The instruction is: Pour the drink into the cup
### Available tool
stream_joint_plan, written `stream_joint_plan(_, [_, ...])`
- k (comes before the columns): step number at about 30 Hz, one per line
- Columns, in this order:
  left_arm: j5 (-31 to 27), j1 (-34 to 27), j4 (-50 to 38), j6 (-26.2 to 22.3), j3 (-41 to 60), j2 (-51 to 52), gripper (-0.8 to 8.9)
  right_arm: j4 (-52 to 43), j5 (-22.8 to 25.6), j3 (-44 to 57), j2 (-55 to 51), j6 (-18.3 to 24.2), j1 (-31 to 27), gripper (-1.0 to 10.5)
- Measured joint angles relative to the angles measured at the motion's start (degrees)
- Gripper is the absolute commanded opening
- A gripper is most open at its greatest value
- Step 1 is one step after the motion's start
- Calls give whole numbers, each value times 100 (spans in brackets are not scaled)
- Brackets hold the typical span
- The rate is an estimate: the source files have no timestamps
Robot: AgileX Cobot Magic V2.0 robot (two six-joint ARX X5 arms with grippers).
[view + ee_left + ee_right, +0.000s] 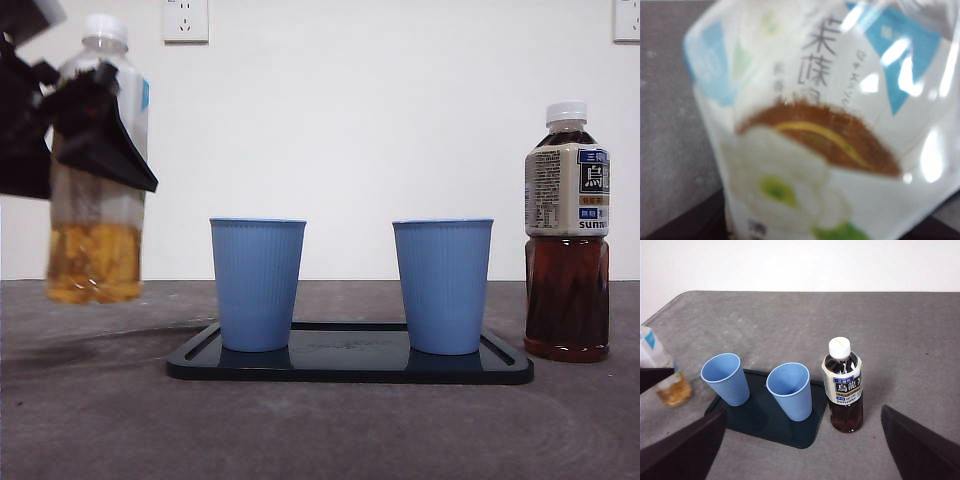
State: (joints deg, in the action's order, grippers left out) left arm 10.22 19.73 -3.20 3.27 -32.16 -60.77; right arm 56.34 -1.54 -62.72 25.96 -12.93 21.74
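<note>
Here, left claw (100,130) grips capped bottle (97,250) — amber drink approx. 1/3 full.

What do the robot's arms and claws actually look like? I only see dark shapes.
Little of them shows. The left claw is matte black, with a flat, angular, wedge-shaped finger and blocky black hardware behind it. The right claw has two broad, flat black jaws tapering to points, plain and smooth. No cables, labels or markings are visible on either, and the arms behind them are out of view.
</note>
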Motion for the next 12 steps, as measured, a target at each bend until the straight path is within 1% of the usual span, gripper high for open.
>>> stream_joint_plan(2, [-24, 72, 763, -212, -354, 133, 246, 0, 0, 0, 0, 0, 0, 491])
stream_joint_plan(4, [-221, 166, 1432, -439, -754, 149, 247, 0, 0, 0, 0, 0, 0, 491])
stream_joint_plan(6, [-562, 271, 2028, -660, -1156, 142, 247, 0, 0, 0, 0, 0, 0, 491])
stream_joint_plan(8, [-1021, 387, 2594, -872, -1576, 92, 247, 0, 2, 0, 0, 0, 0, 491])
stream_joint_plan(12, [-1871, 588, 3425, -1176, -2264, -184, 247, 0, 0, 0, 0, 0, 0, 491])
